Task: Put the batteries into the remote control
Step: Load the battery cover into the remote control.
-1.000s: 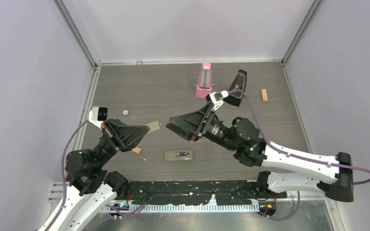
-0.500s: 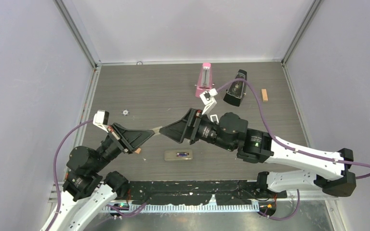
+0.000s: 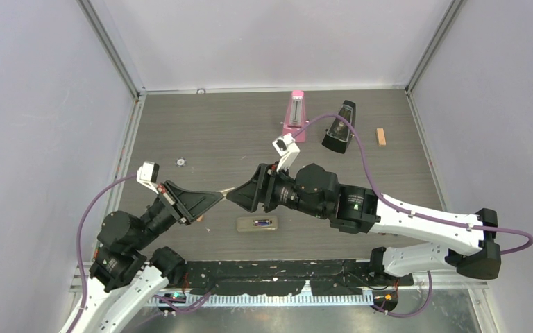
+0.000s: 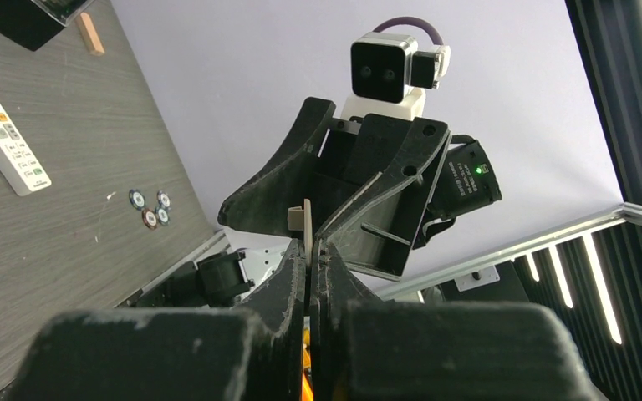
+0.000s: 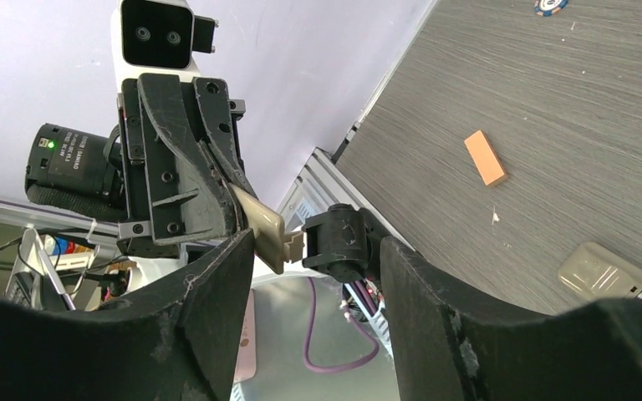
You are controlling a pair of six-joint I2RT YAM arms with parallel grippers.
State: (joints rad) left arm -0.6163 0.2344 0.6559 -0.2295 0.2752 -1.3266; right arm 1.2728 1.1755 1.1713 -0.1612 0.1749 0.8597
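We note the left gripper (image 3: 219,196) clamped on a beige cover (image 5: 261,224), frame centre. Around the cover's free end the right gripper (image 3: 232,197) stands wide.

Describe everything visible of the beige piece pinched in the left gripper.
The beige plate is thin and flat, plastic by its look, with a small stepped tab at its free end. The left gripper is shut on its two flat faces, holding it in the air above the table, free end toward the right gripper. From the left wrist it shows edge-on, a narrow strip. The right gripper's open jaws flank the tab; whether they touch it cannot be told.
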